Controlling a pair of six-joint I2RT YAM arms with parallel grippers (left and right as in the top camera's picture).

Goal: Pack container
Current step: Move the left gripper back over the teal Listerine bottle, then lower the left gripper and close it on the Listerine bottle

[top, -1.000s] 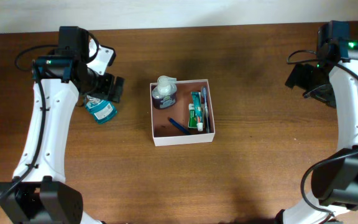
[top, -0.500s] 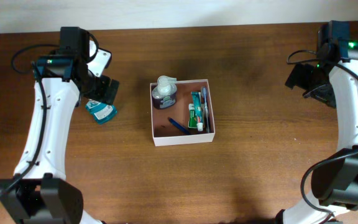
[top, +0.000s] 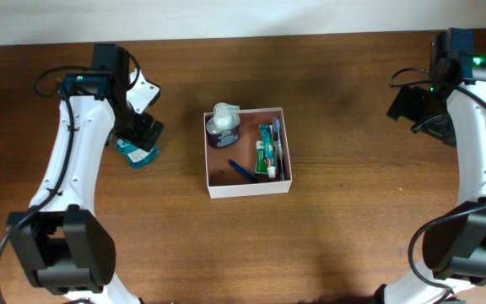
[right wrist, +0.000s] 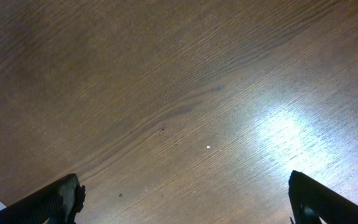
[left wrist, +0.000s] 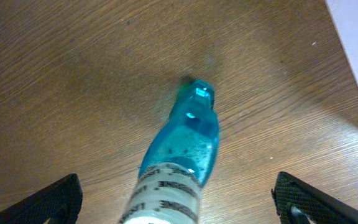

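Sitting near the middle of the brown wooden table [top: 353,219], the container [top: 250,190] is a shallow square box with white walls and a reddish-brown floor, open at the top. A small bottle with a white cap [top: 224,125] stands or lies in its far left corner, touching the rim there. Along the right wall lie a blue-grey toothbrush [top: 267,135] and a small tube [top: 262,157], side by side and lengthwise. A thin blue item [top: 241,170], too small to name, lies slanted on the bare floor towards the near side. The rest of the floor on the near left is uncovered.

Well to the left of the container, apart from it, a teal bottle [top: 139,153] with a white label lies on the wood. In the left wrist view the teal bottle [left wrist: 182,146] is translucent blue with dark lettering on the label, its narrow end pointing away from the camera. The left gripper [top: 142,131] hangs directly over it; its fingers are spread wide, one on each side of the bottle, and neither touches it [left wrist: 179,205].

The right gripper [top: 412,105] is far off by the table's right back corner, well apart from the container. Its wrist view shows its fingers wide apart [right wrist: 188,202] with only bare wood grain and a bright glare spot between them.
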